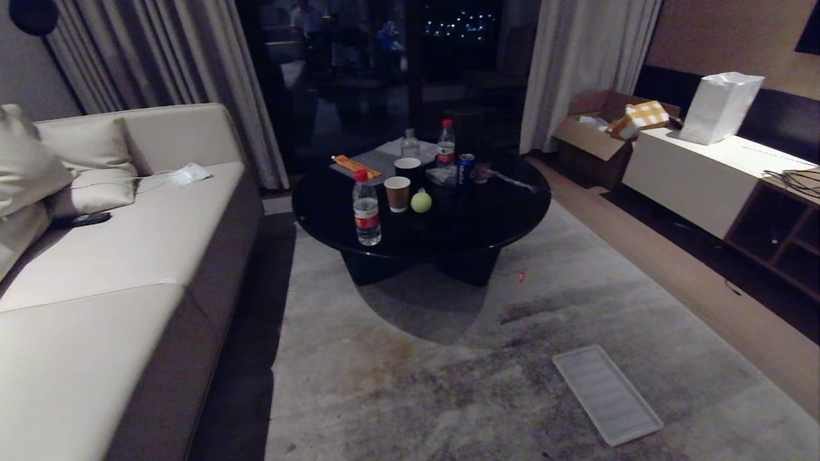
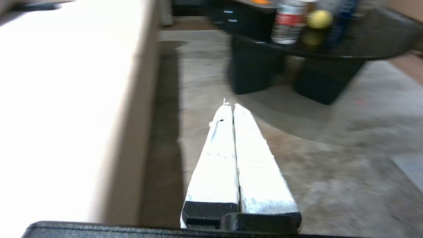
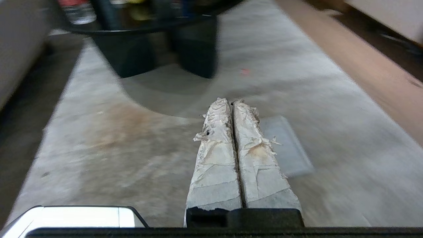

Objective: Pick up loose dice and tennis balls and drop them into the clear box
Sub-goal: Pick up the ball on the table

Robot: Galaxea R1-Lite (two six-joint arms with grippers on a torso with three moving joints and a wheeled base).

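1. Desk (image 1: 487,218): round, black, glossy, on a grey rug (image 1: 448,384), right of a cream sofa (image 1: 128,256).
2. Tennis ball (image 1: 421,202): one, yellow-green, on the desk near its middle, just right of a brown paper cup (image 1: 397,192); seen also from the left wrist.
3. Water bottle (image 1: 366,208): red cap, upright near the front edge of the desk, left of the brown cup.
4. Second bottle (image 1: 445,143), black cup (image 1: 407,168), blue can (image 1: 466,168), clear jar (image 1: 410,144): grouped at the far side of the desk.
5. Small red object (image 1: 521,276): on the rug just right of the desk base; too small to identify as a die.
6. Ribbed translucent tray (image 1: 605,394): flat on the rug, well apart from the desk, at front right.
7. Clear box: the shallow translucent tray on the rug at front right.
8. Left gripper (image 2: 233,105): white taped jaws pressed together, empty, above the rug beside the sofa edge.
9. Right gripper (image 3: 231,100): frayed taped jaws pressed together, empty, above the rug, tray just beyond the tips.
10. Cardboard box (image 1: 596,134), white bag (image 1: 721,105): at and on the white cabinet (image 1: 692,173), far right.
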